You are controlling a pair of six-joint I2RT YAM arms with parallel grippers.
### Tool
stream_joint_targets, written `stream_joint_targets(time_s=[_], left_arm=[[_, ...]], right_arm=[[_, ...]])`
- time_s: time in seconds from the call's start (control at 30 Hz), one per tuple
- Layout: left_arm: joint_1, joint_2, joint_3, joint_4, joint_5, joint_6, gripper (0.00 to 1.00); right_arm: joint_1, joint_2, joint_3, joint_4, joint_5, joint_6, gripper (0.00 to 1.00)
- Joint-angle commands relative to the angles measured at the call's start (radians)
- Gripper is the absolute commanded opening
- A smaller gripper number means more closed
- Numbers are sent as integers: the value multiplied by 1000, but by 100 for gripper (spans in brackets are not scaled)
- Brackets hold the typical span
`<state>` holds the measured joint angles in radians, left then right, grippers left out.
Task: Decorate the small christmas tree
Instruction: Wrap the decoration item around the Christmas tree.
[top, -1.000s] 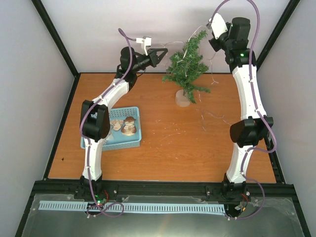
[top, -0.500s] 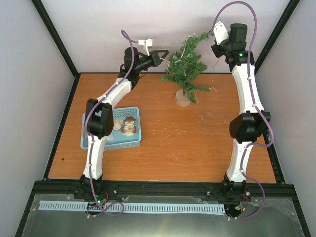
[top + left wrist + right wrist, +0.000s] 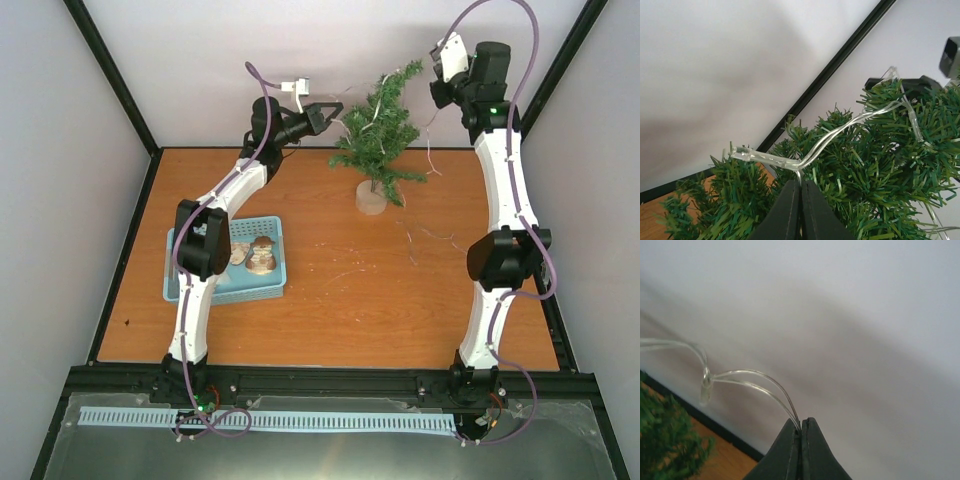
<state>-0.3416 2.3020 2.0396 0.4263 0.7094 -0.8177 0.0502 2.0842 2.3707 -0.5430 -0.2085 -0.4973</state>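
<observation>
The small christmas tree (image 3: 378,135) stands on its pale round base (image 3: 371,200) at the back of the table. A clear string of lights (image 3: 840,131) is draped over its upper branches. My left gripper (image 3: 335,108) hangs just left of the tree, shut on the string's wire (image 3: 801,175) close to a bulb (image 3: 742,152). My right gripper (image 3: 437,90) is high up to the right of the treetop, shut on a doubled wire (image 3: 785,402) of the same string. The loose end (image 3: 428,236) trails down onto the table.
A blue basket (image 3: 176,290) holding a few brown and pale ornaments (image 3: 262,255) sits at the left by the left arm. White walls with black corner posts (image 3: 110,75) close in the back and sides. The tree's branches (image 3: 665,445) show at the lower left of the right wrist view.
My right gripper has come down and shifted slightly right with the wire. The left gripper has come down a little. The treetop, bent half a second ago, stands straighter again.
</observation>
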Motion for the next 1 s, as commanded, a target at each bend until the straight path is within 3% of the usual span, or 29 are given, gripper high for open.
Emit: stream_joint_targets(time_s=[0.0,0.53,0.97], left_arm=[[12,-3,40,36,20,1,1],[12,10,41,52,-2,-12,1],[12,19,47,16,-26,-33,1]], right_arm=[[-31,-59,28,148,-155,135,3],[-77,106,84,159,-268,212,3],[-84,178,78,60,-212,185,3]])
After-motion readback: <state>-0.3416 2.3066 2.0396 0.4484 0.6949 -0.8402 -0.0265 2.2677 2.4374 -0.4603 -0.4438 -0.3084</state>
